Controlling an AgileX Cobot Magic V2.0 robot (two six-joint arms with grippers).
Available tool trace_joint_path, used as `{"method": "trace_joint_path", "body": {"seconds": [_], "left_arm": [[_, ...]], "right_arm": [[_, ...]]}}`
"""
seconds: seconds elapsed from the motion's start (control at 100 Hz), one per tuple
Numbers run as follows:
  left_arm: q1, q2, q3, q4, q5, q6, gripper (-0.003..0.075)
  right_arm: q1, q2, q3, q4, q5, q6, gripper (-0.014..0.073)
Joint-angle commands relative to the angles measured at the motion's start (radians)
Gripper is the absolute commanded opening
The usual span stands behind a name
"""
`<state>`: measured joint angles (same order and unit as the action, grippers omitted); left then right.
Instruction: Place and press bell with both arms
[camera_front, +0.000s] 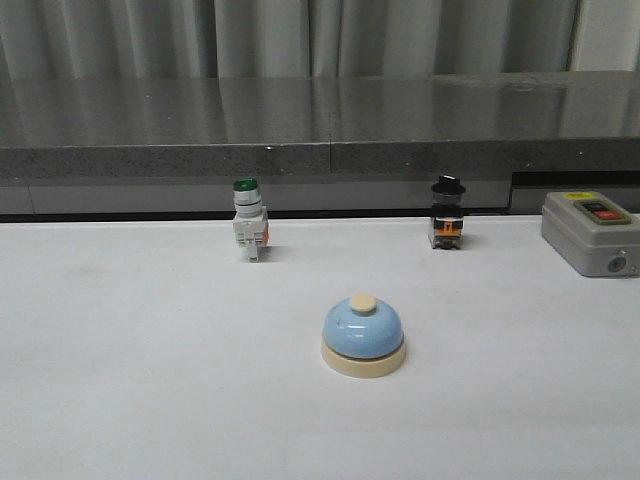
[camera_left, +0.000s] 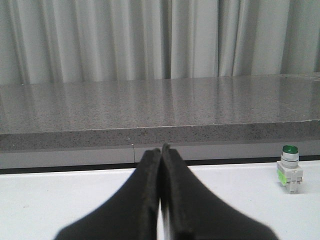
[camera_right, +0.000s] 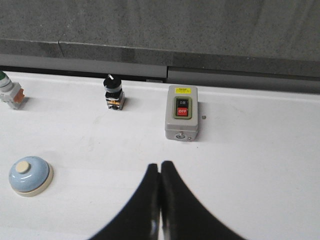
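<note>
The light-blue bell (camera_front: 363, 335) with cream base and cream knob stands upright on the white table, near the middle of the front view. It also shows in the right wrist view (camera_right: 30, 175). Neither arm shows in the front view. My left gripper (camera_left: 161, 148) is shut and empty, held over the table's left part; the bell is out of its view. My right gripper (camera_right: 160, 165) is shut and empty, above the table to the right of the bell and apart from it.
A green-capped white push-button switch (camera_front: 249, 220) and a black-knobbed switch (camera_front: 447, 213) stand behind the bell. A grey box with a red button (camera_front: 591, 232) sits at the right edge. A grey stone ledge (camera_front: 320, 125) and curtains run behind the table.
</note>
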<state>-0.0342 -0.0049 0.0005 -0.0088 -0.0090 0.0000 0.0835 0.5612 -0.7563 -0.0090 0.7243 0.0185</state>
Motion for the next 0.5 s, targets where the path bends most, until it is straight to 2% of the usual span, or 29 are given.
{"method": "trace_joint_path", "body": {"seconds": [0.0, 0.15, 0.32, 0.49], "left_arm": [[-0.001, -0.03, 0.043, -0.001, -0.08, -0.016, -0.002], [-0.001, -0.03, 0.043, -0.001, -0.08, -0.016, -0.002], [-0.001, -0.03, 0.043, -0.001, -0.08, -0.016, -0.002], [-0.001, -0.03, 0.043, -0.001, -0.08, -0.016, -0.002]], "right_arm": [[-0.006, 0.066, -0.054, -0.001, -0.065, -0.004, -0.006], [-0.006, 0.141, -0.053, 0.009, -0.082, -0.004, -0.006], [-0.006, 0.205, -0.053, 0.121, -0.076, -0.004, -0.006], [0.025, 0.305, -0.059, 0.169, -0.072, -0.054, -0.006]]}}
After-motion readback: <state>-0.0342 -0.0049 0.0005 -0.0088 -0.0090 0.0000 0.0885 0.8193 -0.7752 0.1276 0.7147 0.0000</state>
